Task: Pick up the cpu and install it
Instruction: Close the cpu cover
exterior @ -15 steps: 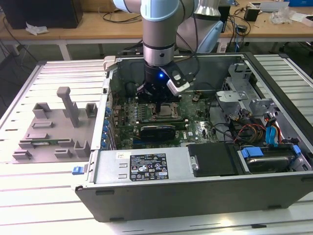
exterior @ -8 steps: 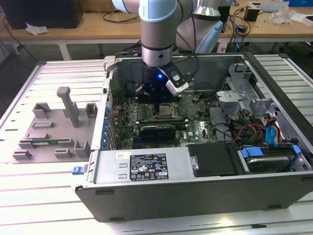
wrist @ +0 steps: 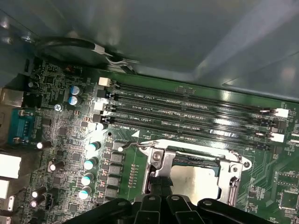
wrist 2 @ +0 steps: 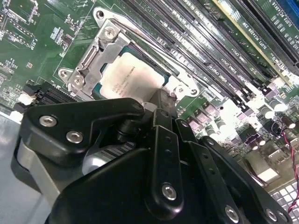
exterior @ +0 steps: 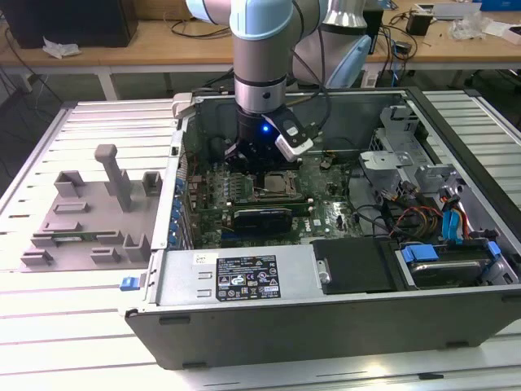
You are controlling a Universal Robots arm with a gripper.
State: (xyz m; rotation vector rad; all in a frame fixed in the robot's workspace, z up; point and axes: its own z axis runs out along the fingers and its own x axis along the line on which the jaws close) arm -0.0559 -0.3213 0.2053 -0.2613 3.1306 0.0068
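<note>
The cpu (wrist 2: 133,79) is a flat square chip with a silver-grey top, lying inside the metal-framed socket (wrist 2: 100,51) on the green motherboard. It also appears in the first wrist view, cpu (wrist: 198,179), within the socket frame (wrist: 156,158). My gripper (wrist 2: 160,99) hangs straight down over the socket inside the open computer case (exterior: 326,322). Its black fingers are drawn together, and their tips sit at one edge of the chip, with nothing seen between them. In the exterior view the gripper (exterior: 262,167) leaves most of the socket in sight.
Long memory slots (wrist: 187,116) run beside the socket, with capacitors (wrist: 88,163) on its other side. A grey fixture tray (exterior: 89,216) lies at the exterior view's left. The case holds a black power supply (exterior: 354,265), a drive cage (exterior: 391,163) and coloured cables (exterior: 452,220).
</note>
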